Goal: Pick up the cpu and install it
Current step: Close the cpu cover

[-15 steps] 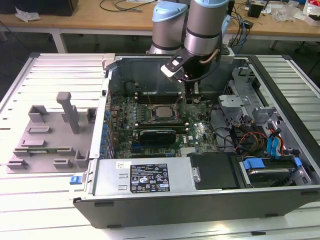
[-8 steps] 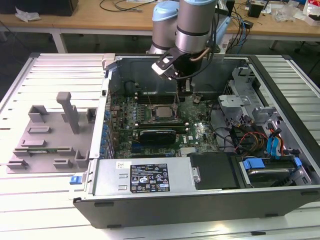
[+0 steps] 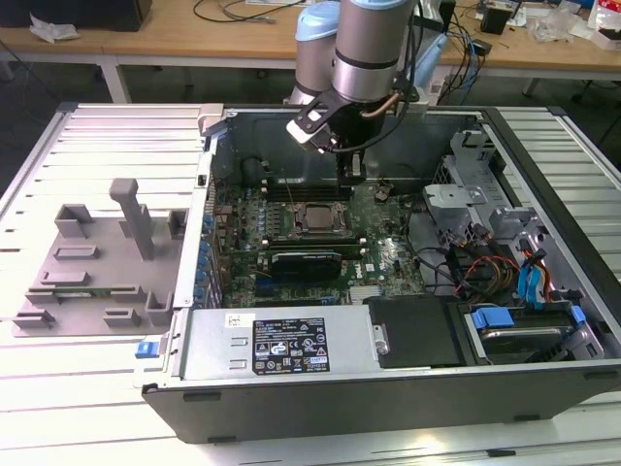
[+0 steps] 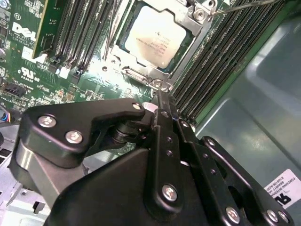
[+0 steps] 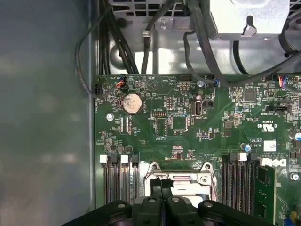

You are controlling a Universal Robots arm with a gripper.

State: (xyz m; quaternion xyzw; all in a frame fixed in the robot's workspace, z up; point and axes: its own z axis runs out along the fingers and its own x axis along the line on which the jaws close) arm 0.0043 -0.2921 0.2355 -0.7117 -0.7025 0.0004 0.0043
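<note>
Inside the open case (image 3: 543, 379) on the counter (image 3: 39, 408), I see the cpu (image 3: 312, 218) lying flat in its socket (image 3: 309, 236) on the green board (image 3: 388, 257), its silver top facing up. In the second wrist view the cpu (image 4: 155, 37) sits framed by the socket's metal bracket (image 4: 141, 75), with rows of dark memory slots (image 4: 221, 52) on either side. The tool (image 3: 354, 178) hangs off the arm (image 3: 369, 49) just beyond the socket, toward the case's far wall. Its fingers are clenched together with nothing between them, plain in both wrist views (image 4: 157, 99) (image 5: 161, 182), and clear of the cpu. On the exterior view's left a grey fixture (image 3: 87, 262) rests on the counter, right beside the case.
</note>
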